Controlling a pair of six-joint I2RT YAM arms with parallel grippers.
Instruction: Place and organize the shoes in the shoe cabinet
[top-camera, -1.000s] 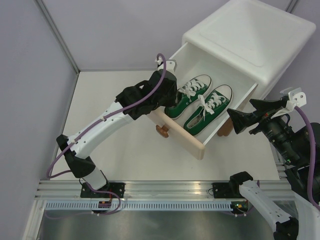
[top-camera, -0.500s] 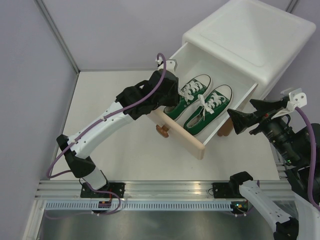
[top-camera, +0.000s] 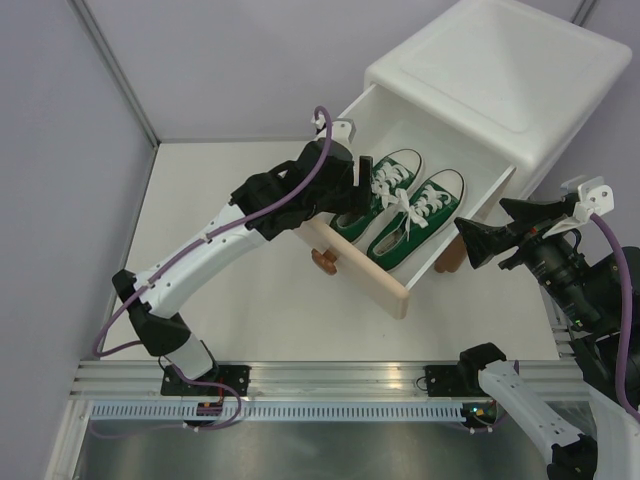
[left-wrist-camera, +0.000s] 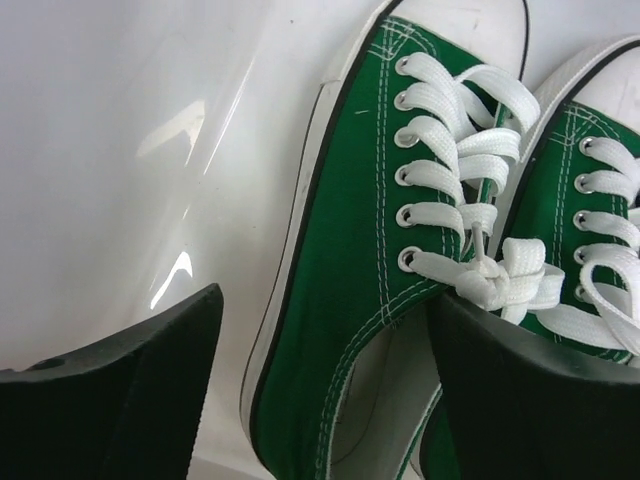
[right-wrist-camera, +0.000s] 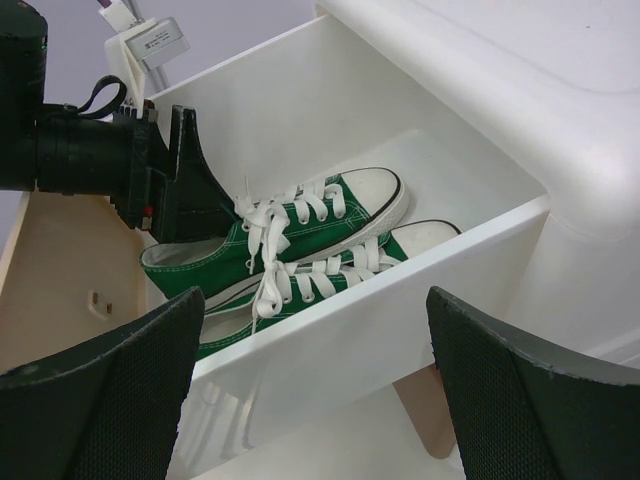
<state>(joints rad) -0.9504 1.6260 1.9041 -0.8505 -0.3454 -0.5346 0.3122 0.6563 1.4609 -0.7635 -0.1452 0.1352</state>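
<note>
Evidently, the green shoes (top-camera: 400, 205) are laid side by side, toes inward, in the pulled-out upper drawer (top-camera: 365, 268) of the cabinet (top-camera: 500, 70). A straightening or release step is judged to be in hand. The left gripper (left-wrist-camera: 325, 330) is posed inside the drawer, fingers (left-wrist-camera: 110, 400) spread astride one shoe's middle, nothing clamped. Next, a clean lift clear of the pair is called for. The right gripper (top-camera: 485, 222) is held wide open and empty, just beside the drawer.

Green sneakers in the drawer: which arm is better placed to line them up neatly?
Left. The left hand is inside the drawer, open, with one green sneaker between its fingers. The right hand hovers open outside the drawer's side wall, so it would probably need a longer move.
</note>
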